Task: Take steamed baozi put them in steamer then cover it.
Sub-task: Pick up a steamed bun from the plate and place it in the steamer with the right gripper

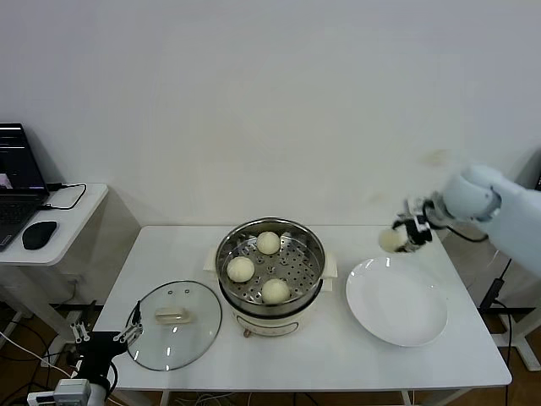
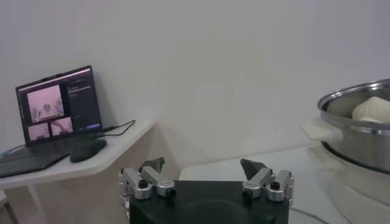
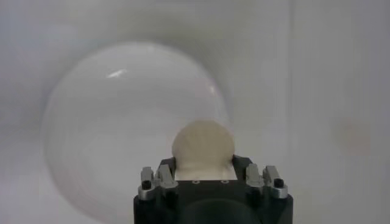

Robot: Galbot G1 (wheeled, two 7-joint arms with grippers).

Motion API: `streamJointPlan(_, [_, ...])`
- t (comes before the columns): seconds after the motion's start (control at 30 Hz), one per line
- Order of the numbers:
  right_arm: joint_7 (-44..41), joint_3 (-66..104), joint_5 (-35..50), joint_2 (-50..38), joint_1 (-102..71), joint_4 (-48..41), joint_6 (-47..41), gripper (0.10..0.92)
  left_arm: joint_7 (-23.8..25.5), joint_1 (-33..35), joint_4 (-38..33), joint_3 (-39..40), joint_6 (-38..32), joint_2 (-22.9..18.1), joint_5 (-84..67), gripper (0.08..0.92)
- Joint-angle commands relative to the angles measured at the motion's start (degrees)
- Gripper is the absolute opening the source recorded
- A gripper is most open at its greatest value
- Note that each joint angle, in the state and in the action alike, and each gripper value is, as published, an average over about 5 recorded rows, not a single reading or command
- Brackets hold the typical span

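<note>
The steamer (image 1: 270, 292) stands mid-table with three baozi on its perforated tray: one at the back (image 1: 269, 243), one at the left (image 1: 241, 269), one at the front (image 1: 275, 291). My right gripper (image 1: 404, 237) is shut on the fourth baozi (image 1: 392, 240) and holds it in the air above the far edge of the white plate (image 1: 397, 303); the wrist view shows the bun (image 3: 203, 148) between the jaws over the plate (image 3: 109, 122). The glass cover (image 1: 173, 325) lies flat on the table left of the steamer. My left gripper (image 1: 127, 334) is open and empty at the cover's left rim.
A side table (image 1: 51, 233) at the left holds a laptop (image 1: 19, 190) and a mouse (image 1: 39, 234). The steamer's rim (image 2: 359, 125) shows in the left wrist view. The plate is bare. A wall stands behind the table.
</note>
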Motion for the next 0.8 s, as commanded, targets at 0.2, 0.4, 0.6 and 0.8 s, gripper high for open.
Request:
streamJointPlan(0.2, [15.47, -14.76, 27.06, 18.04, 15.54, 9.02, -17.92, 0.594, -0.03, -0.08, -0.01, 0.01, -0.12, -0.42, -0.07, 0.823])
streamJointPlan(0.4, [20.27, -14.85, 29.45, 23.43, 10.99, 6.65, -18.44, 0.594, -0.03, -0.12, 0.03, 0.08, -0.11, -0.91, 0.06, 0.823])
streamJointPlan(0.6, [21.50, -14.95, 27.33, 25.92, 6.19, 3.04, -18.48, 0.594, -0.07, -0.03, 0.14, -0.02, -0.13, -1.21, 0.07, 0.823])
streamJointPlan(0.8, [20.98, -14.83, 24.21, 25.62, 2.34, -0.33, -18.46, 0.594, -0.08, 0.07, 0.23, -0.37, -0.14, -1.15, -0.01, 0.823])
